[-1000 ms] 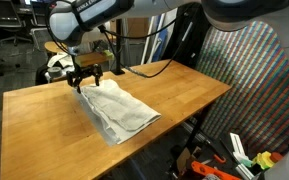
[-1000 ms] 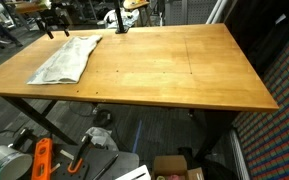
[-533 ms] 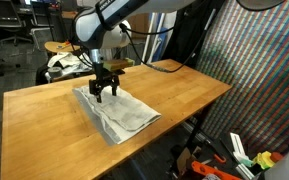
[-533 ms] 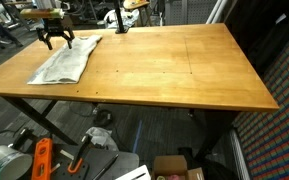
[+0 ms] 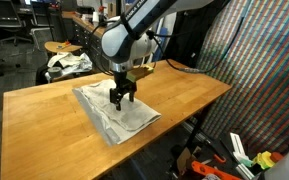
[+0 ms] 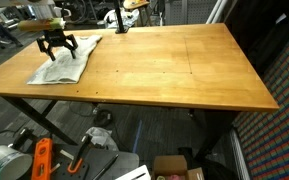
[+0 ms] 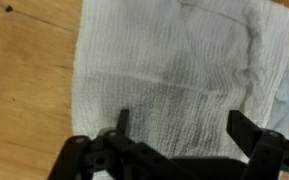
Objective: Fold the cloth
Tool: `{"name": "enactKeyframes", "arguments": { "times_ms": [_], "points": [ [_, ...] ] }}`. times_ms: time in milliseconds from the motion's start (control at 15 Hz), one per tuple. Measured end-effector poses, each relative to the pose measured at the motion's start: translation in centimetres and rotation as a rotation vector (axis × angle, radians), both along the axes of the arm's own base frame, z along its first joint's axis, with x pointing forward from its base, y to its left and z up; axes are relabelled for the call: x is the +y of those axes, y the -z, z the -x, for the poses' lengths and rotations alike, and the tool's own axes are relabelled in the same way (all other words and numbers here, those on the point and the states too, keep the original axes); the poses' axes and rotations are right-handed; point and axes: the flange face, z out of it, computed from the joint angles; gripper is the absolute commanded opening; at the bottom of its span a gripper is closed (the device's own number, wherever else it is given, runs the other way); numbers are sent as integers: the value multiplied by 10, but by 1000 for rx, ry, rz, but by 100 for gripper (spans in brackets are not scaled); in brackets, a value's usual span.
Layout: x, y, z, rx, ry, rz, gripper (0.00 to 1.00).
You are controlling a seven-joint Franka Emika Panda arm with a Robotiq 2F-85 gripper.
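Above the cloth [image 5: 102, 116] on the table [image 5: 39, 125], jaws spread wide.

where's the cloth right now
In both exterior views the cloth lies spread flat on the wooden table, close to one edge, directly beneath the open gripper.

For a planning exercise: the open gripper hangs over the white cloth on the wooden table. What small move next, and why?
Probably lower onto the thin white rectangular cloth to pinch it: the black gripper hovers open above it, holding nothing, and the cloth lies flat.
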Motion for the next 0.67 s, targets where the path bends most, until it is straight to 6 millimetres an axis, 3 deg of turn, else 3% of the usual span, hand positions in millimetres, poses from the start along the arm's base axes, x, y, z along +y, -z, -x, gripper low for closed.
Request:
{"name": "enactKeyframes", "arguments": {
  "times_ms": [267,667],
  "points": [
    [-5,-3,53,-58,-13,1,100],
    [4,-34,139,-201,-46,-11,100]
  ]
}}
